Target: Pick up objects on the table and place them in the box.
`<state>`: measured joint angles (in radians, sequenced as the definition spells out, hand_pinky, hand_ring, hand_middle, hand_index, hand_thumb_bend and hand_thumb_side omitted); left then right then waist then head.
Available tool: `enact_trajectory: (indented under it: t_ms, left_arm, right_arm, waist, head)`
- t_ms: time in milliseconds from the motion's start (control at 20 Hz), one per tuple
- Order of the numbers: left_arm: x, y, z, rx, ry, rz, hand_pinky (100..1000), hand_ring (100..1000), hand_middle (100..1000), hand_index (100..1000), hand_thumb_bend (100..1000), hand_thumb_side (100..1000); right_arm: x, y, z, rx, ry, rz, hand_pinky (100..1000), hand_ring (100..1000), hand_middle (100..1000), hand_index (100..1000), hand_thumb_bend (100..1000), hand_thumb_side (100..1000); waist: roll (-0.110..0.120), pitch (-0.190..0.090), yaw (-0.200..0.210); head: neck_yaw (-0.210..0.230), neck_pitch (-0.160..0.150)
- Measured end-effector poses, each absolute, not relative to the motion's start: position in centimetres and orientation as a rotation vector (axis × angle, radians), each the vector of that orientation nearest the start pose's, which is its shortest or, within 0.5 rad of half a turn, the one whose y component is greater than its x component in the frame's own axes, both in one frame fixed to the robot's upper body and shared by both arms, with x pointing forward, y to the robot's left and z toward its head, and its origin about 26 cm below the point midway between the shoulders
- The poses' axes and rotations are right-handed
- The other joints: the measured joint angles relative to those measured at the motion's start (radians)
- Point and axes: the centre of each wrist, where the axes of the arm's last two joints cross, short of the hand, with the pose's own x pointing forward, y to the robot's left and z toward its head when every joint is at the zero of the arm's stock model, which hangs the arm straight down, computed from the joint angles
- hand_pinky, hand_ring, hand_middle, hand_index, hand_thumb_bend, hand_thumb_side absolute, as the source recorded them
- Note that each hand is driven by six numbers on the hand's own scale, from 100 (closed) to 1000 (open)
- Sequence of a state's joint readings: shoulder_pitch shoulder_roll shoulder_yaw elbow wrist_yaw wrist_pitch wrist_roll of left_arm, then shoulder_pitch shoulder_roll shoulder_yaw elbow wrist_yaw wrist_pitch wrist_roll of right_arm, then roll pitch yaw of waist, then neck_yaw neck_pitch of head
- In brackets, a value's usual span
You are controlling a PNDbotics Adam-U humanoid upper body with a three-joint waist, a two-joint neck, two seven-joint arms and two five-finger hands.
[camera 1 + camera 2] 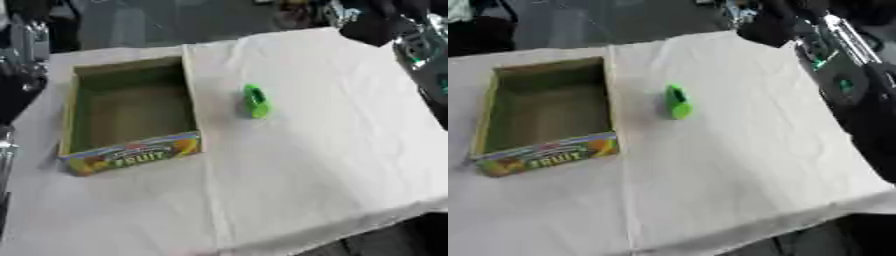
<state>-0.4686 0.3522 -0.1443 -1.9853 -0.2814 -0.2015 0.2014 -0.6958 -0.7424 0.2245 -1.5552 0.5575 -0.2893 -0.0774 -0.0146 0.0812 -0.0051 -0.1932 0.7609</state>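
Left eye view: a desk (332, 165) covered with a pale cloth carries an open cardboard box (188, 95), its printed front panel reading "FRUIT", lying toward the robot's left. A small green object (255, 101) rests on the cloth just to the right of the box, apart from its wall and outside it; the interior of the box appears bare brown. Dark and silver arm parts show at the left edge, but the left robot hand itself cannot be made out there. Right eye view: the same box and green object appear shifted leftward. The right arm (842, 80) enters from the upper right corner, black with silver and green details, lying along the desk's right edge, well apart from the green object. The right robot hand is not distinguishable, so whether it is released or clenched cannot be told.
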Motion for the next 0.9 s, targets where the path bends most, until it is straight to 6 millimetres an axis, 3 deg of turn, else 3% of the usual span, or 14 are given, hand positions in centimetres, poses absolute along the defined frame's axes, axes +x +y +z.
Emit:
enact_trajectory:
  t_ms: [250, 500, 900]
  left_arm:
    - [31.0, 21.2, 23.5, -0.480, 3.453, 0.649, 670, 675, 859, 882, 329, 591]
    - [31.0, 21.1, 23.5, -0.474, 3.454, 0.662, 671, 676, 860, 882, 321, 596]
    - [31.0, 21.0, 23.7, -0.471, 3.447, 0.658, 673, 677, 860, 882, 336, 583]
  right_arm:
    - [38.6, -29.8, 25.9, 1.303, 2.828, -1.624, 1000, 613, 717, 772, 105, 1000]
    - [39.1, -30.1, 25.1, 1.404, 2.831, -1.674, 1000, 588, 695, 789, 126, 986]
    - [41.2, -29.8, 21.5, 1.637, 2.746, -1.917, 1000, 628, 733, 797, 114, 1000]
  waist:
    - [0.000, -0.001, -0.023]
    - [-0.004, -0.005, -0.027]
    - [-0.006, -0.010, 0.046]
  head:
    - [0.000, -0.001]
    - [-0.001, 0.000]
    - [-0.002, 0.006]
